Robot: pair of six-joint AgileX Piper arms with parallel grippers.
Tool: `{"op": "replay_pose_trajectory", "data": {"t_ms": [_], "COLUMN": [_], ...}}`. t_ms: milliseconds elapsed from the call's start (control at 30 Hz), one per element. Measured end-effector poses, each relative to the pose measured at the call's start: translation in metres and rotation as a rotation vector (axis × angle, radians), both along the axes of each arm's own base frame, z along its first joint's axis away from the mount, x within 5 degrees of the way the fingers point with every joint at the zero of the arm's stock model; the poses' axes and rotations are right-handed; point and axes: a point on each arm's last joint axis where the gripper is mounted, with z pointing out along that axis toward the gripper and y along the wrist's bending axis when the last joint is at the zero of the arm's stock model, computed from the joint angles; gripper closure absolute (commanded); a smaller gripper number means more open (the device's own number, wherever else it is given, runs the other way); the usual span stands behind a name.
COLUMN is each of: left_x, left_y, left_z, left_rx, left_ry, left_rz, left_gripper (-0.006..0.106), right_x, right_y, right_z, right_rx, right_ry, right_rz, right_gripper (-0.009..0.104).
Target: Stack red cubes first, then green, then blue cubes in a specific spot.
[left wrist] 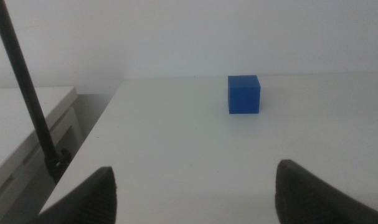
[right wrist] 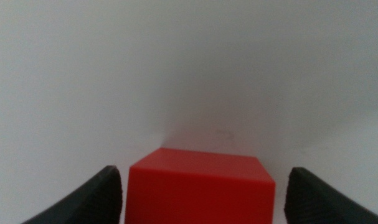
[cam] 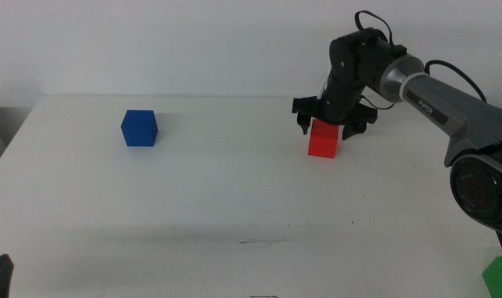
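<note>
Counting one red cube (cam: 323,139), one blue cube (cam: 140,127), one green cube (cam: 499,275).

White table (cam: 234,190), pale wall (cam: 151,41)

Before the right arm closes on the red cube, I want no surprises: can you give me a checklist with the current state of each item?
1. Right gripper open: ok, jaws spread wide.
2. Red cube between the jaws: ok, the right wrist view shows one jaw on each side of it.
3. Jaws low enough to grip: cannot tell, they seem to sit at the cube's top.
4. Marked spot free: ok, nothing stands by the thin dark line.
5. Left gripper out of the way: ok, waiting at the near left edge.
6. Blue cube and green cube away from the path: ok.
</note>
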Motion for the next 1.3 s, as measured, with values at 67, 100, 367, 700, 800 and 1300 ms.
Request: {"op": "replay_pose_trajectory", "data": {"t_ms": [67,100,367,700,800,1300], "left_x": [0.0,0.0,0.0,0.0,0.0,0.0], "left_y": [0.0,0.0,0.0,0.0,0.0,0.0], "left_z": [0.0,0.0,0.0,0.0,0.0,0.0], "left_rx": [0.0,0.0,0.0,0.0,0.0,0.0], "left_ry": [0.0,0.0,0.0,0.0,0.0,0.0], "left_rz": [0.0,0.0,0.0,0.0,0.0,0.0], "left_gripper": [0.016,0.016,0.016,0.016,0.016,0.016], "right_x": [0.001,0.001,0.0,-0.062,-0.092,-0.158], "right_y": [0.0,0.0,0.002,0.019,0.032,0.117], "right_z": [-0.002,-0.003,-0.001,0.049,0.046,0.029], "right_rx": [0.0,0.0,-0.013,-0.076,-0.074,-0.017], "right_ry": [-0.004,-0.003,-0.009,-0.066,-0.05,-0.013], "right_rz": [0.0,0.0,0.019,0.084,0.117,0.205], "right_gripper": [0.049,0.057,0.096,0.096,0.096,0.096]}}
